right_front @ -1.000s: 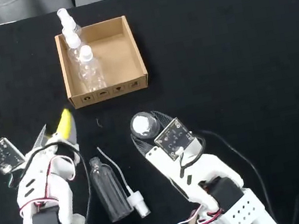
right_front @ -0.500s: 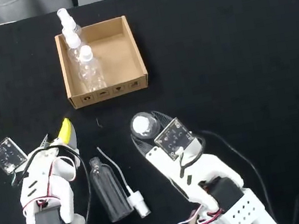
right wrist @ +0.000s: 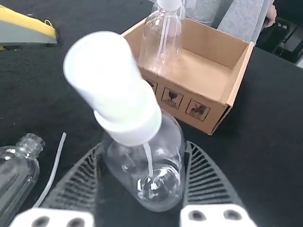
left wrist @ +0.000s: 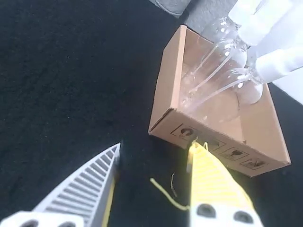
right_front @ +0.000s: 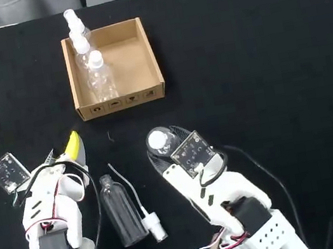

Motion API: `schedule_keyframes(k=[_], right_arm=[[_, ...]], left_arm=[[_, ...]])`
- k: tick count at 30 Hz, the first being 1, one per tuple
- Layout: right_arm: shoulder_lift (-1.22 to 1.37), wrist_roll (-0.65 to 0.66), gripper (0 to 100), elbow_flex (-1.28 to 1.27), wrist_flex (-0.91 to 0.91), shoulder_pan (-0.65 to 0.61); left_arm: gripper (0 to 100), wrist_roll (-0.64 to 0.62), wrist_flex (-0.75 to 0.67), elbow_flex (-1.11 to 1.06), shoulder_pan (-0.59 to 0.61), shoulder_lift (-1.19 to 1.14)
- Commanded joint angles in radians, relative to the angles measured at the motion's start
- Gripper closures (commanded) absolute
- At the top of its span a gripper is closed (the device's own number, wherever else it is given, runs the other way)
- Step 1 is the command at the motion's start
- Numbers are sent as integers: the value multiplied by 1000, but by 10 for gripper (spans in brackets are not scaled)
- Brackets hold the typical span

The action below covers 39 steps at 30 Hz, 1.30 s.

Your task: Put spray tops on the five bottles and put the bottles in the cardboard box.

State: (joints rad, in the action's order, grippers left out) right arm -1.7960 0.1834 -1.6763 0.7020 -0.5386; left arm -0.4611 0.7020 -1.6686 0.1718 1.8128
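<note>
Right gripper (right wrist: 144,147) grasps an upright, capped spray bottle (right wrist: 147,168); left gripper (left wrist: 156,146), fingers spread, near the cardboard box (left wrist: 164,97).

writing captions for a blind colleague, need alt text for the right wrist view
The right gripper holds an upright clear bottle fitted with a white spray top. Beyond it stands the cardboard box with a capped bottle inside, and an uncapped bottle lies on the black table.

Three bottles (right_front: 101,78) stand in cardboard box (right_front: 136,55); capped bottle (right wrist: 144,158) upright; open bottle (right_front: 123,213) lies beside spray top (right_front: 152,222).
</note>
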Motion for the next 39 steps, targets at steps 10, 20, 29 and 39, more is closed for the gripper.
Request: schedule_keyframes(k=[10, 20, 29, 39], right_arm=[[108, 38, 923, 311, -8, 170], [383, 38, 923, 483, -8, 170], [585, 38, 923, 579, -8, 170], [773, -72, 920, 739, -9, 170]], left_arm=[[791, 9, -58, -31, 12, 11], [791, 9, -58, -31, 12, 11], [791, 9, -57, -31, 12, 11], [791, 8, -57, -31, 12, 11]])
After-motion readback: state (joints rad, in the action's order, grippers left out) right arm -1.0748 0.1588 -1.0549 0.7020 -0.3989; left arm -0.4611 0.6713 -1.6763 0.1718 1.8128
